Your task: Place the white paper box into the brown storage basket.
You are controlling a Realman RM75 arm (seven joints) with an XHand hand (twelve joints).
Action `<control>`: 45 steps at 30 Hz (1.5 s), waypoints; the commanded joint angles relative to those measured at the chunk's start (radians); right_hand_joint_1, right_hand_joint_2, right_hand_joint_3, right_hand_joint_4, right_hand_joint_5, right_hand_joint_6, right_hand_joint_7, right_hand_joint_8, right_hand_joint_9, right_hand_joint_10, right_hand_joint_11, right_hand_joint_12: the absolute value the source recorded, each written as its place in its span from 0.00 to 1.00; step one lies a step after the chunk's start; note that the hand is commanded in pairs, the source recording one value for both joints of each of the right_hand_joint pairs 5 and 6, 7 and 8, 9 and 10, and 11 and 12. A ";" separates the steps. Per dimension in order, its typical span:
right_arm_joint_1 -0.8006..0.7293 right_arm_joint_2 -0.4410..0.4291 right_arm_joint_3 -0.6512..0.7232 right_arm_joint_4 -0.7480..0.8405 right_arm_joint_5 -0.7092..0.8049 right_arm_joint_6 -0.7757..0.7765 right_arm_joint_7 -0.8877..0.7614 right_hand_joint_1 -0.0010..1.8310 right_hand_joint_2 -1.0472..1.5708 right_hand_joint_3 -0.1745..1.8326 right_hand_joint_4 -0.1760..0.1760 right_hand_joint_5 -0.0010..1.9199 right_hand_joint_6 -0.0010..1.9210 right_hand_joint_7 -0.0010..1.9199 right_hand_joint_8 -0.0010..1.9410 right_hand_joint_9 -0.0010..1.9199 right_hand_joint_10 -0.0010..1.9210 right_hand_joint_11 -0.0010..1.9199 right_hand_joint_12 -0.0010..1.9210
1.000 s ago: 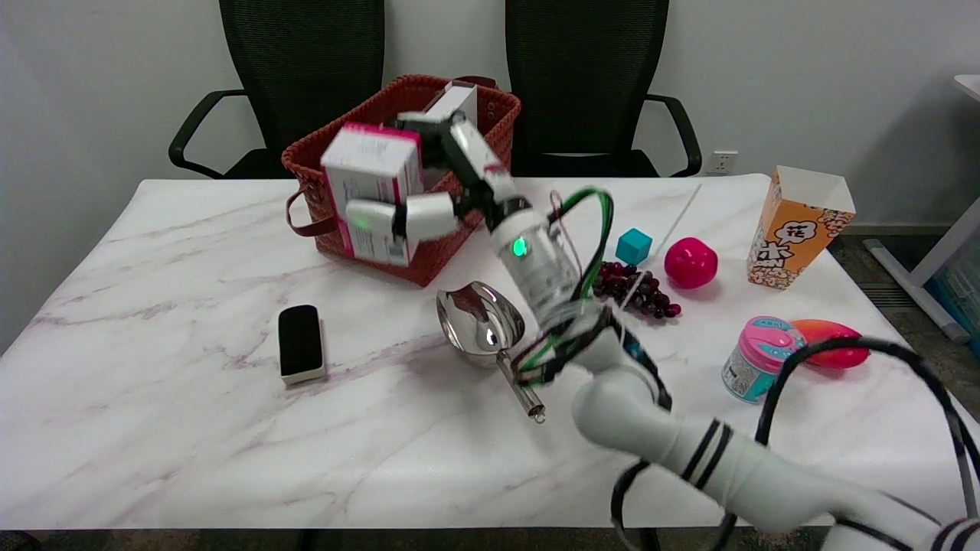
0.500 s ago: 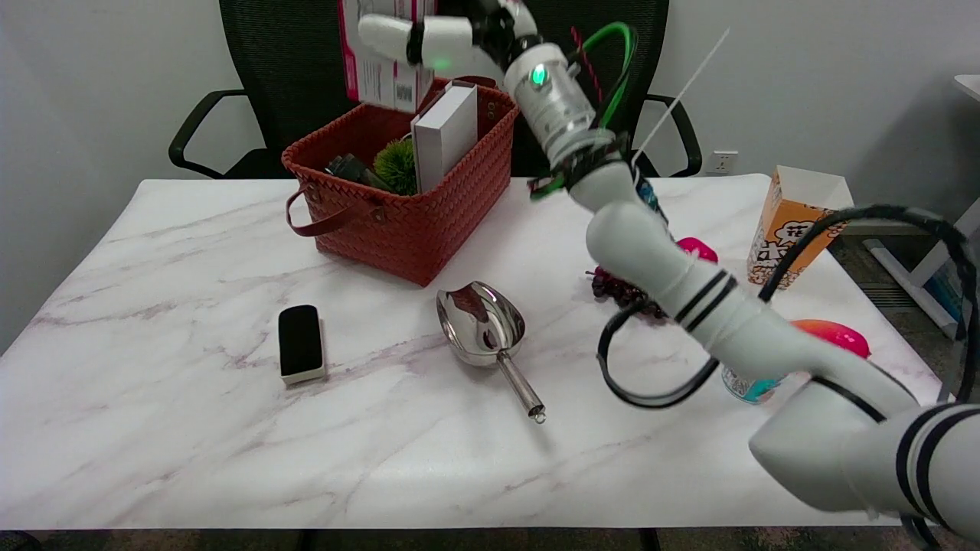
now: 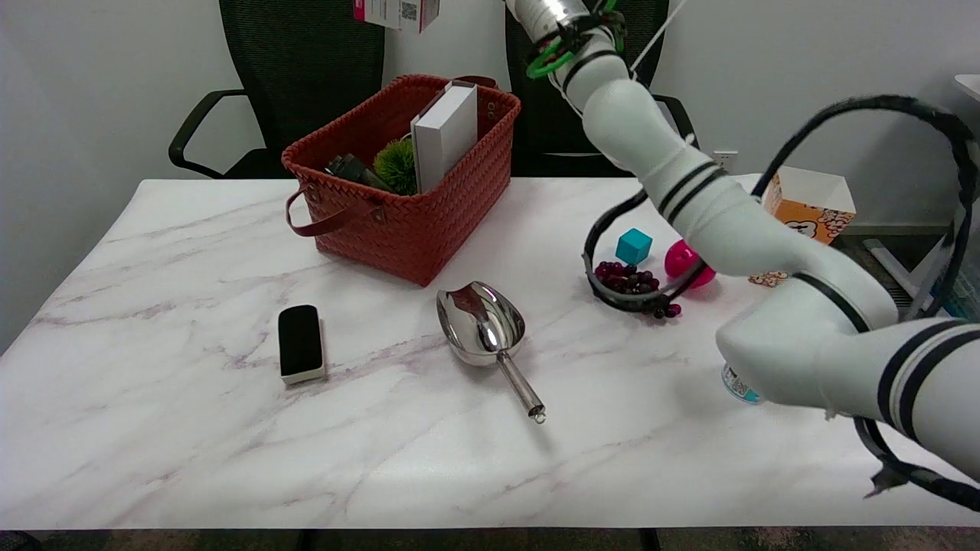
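Across the white marble-patterned counter, veined in grey and smooth to the look, the white right arm rises from the lower right to the top edge of the head view, ringed with black bands and trailed by looping black cable. Its hand is out of view above the frame, so whether it grips anything cannot be told from what shows. At the top edge, above and a little left of the basket, hangs the bottom corner of a white paper box with pink trim and a printed code; I judge this to be the task's box, carried high and not yet lowered, so the placing is still to do. The brown-red woven storage basket, rectangular with a looped strap handle, already holds a plain white-grey flat box standing on end, a green spiky ball and a dark item I cannot name. Smaller things lie apart on the counter: a polished steel scoop, an orange-and-white card popcorn carton, a black felt eraser on a white base, dark grapes, a glossy pink ball and a teal cube.
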 commanded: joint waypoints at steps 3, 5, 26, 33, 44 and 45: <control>0.297 -0.202 -0.077 -0.539 0.121 -0.208 0.008 0.61 0.58 0.45 0.50 0.42 0.42 0.61 0.60 0.55 0.54 0.36 0.36; 0.282 -0.217 -0.077 -0.561 0.176 -0.199 0.008 0.61 0.58 0.45 0.50 0.42 0.42 0.61 0.60 0.55 0.54 0.35 0.35; 0.146 -0.246 -0.077 -0.565 0.476 -0.166 0.000 0.60 0.61 0.42 0.50 0.41 0.41 0.62 0.61 0.56 0.56 0.36 0.36; 0.124 -0.244 -0.106 -0.567 0.466 -0.172 -0.081 0.60 0.62 0.42 0.50 0.41 0.41 0.62 0.61 0.56 0.56 0.36 0.36; 0.095 -0.244 -0.113 -0.522 0.454 -0.162 -0.397 0.61 0.62 0.42 0.50 0.40 0.40 0.62 0.61 0.57 0.56 0.35 0.35; 0.090 -0.243 -0.113 -0.512 0.447 -0.163 -0.426 0.61 0.62 0.42 0.50 0.40 0.40 0.62 0.61 0.57 0.57 0.35 0.35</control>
